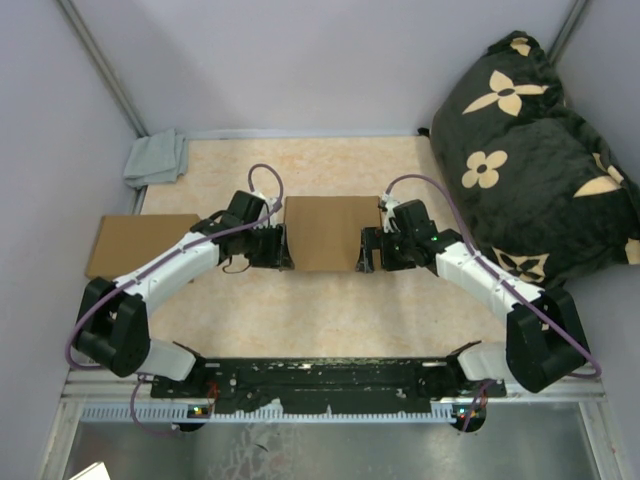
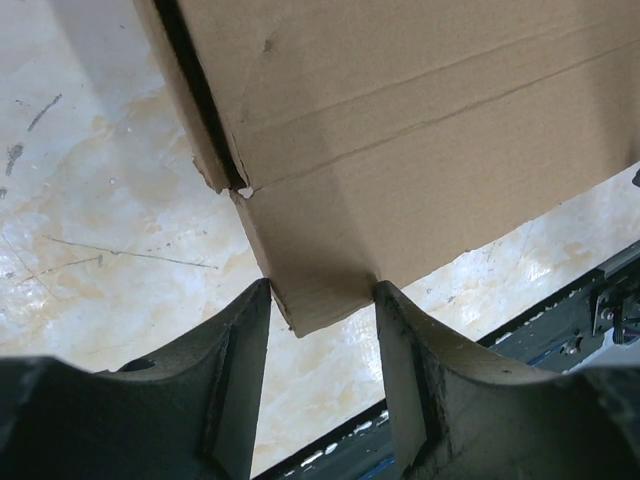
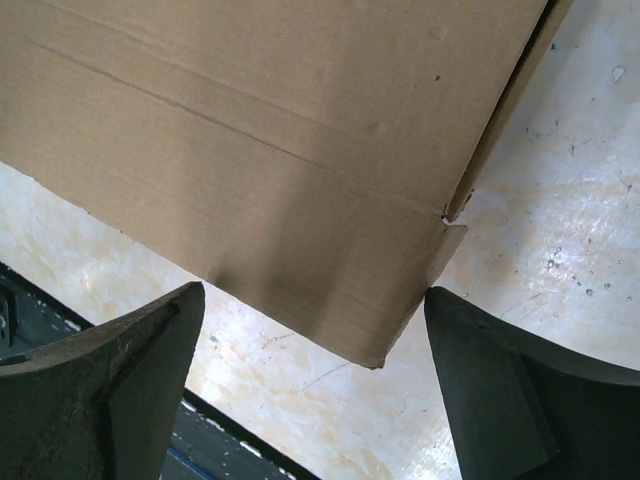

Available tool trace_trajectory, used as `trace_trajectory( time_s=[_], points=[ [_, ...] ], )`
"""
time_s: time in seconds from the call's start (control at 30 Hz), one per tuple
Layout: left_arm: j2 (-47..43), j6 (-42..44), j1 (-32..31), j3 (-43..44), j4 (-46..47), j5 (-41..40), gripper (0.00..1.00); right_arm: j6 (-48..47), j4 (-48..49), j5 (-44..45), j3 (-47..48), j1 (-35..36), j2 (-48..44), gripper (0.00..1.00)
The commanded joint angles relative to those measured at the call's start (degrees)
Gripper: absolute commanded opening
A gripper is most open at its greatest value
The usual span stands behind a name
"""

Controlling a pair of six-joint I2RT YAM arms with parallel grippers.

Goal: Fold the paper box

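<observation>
The paper box [image 1: 330,232] is plain brown cardboard and lies in the middle of the table between both arms. My left gripper [image 1: 283,250] is at its near left corner. In the left wrist view the gripper [image 2: 322,296] is open, and the box's corner flap [image 2: 330,270] sits between the fingertips [image 2: 245,340], reaching both of them. My right gripper [image 1: 365,252] is at the near right corner. In the right wrist view it [image 3: 315,300] is wide open around the box corner [image 3: 330,290], with the right fingertip [image 3: 470,340] next to a small side tab.
A second flat brown cardboard [image 1: 140,243] lies at the left table edge. A small grey cloth [image 1: 157,158] is at the back left. A black flowered cushion [image 1: 530,150] fills the right side. The black base rail [image 1: 330,378] runs along the near edge.
</observation>
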Motion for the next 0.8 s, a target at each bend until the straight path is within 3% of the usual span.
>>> trace_trajectory(
  time_s=[0.0,0.77],
  points=[
    [-0.9,0.9,-0.6,2.7,-2.5,-1.6,0.52,0.0,2.5,-1.0,0.2,0.4,-0.3,0.91],
    [1.7,2.1,-3.1,5.1,-6.9,-7.3,0.41,0.5,4.2,-2.0,-0.7,0.5,1.2,0.91]
  ],
)
